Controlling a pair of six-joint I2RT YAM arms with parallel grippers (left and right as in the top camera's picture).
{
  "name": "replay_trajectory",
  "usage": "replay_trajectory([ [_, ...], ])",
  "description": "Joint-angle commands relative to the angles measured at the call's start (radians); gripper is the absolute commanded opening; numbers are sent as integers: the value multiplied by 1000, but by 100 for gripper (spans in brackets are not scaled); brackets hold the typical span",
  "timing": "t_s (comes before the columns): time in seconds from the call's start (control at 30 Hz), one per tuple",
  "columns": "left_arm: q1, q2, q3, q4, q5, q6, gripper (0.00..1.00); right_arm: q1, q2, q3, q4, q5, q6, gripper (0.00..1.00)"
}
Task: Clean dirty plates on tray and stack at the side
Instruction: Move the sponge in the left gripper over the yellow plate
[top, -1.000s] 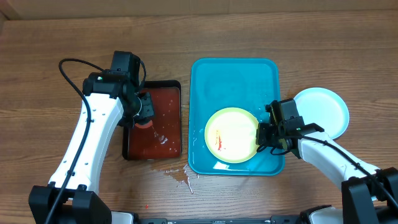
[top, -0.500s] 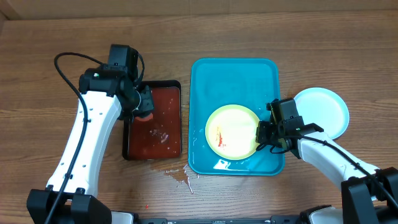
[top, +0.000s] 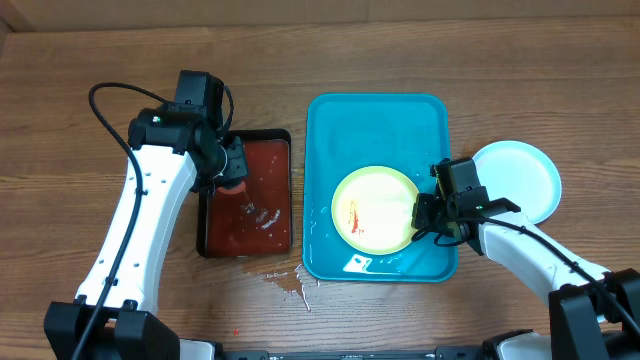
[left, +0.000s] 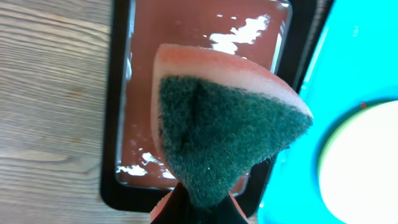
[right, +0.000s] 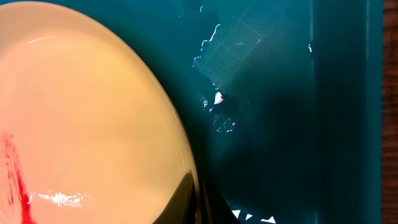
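Here the right gripper (top: 419, 217) is nearly closed, pinching the rim of the yellow-green plate (top: 375, 210). The plate's red-smeared centre lies just beyond its fingertips, inside the turquoise tray (top: 375, 125). Behind that gripper, off the tray, a light-blue plate (top: 520, 180) rests on the counter (top: 100, 60). The left gripper (top: 233, 172) clamps a pink-and-green sponge (left: 224, 124), with the dark-red tray (left: 199, 37) beneath it.

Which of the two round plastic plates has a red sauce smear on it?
The yellow-green rimmed round plastic plate lying in the turquoise rectangular plastic tray; the pale-blue round plate on the wooden table beside it looks clean.
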Motion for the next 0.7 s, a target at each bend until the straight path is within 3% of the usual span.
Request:
replay_trajectory([
  [0.0, -17, 7, 23, 30, 171, 13, 4, -1, 7, -4, 4, 28, 8, 4],
  [0.13, -85, 7, 23, 157, 342, -40, 5, -1, 7, -4, 4, 28, 8, 4],
  [0.4, -379, 97, 23, 373, 153, -211, 4, -1, 7, -4, 0, 27, 8, 4],
  [0.53, -488, 275, 23, 442, 191, -336, 5, -1, 7, -4, -18, 28, 8, 4],
  [0.67, -511, 401, 23, 485, 246, -391, 4, -1, 7, -4, -22, 28, 8, 4],
])
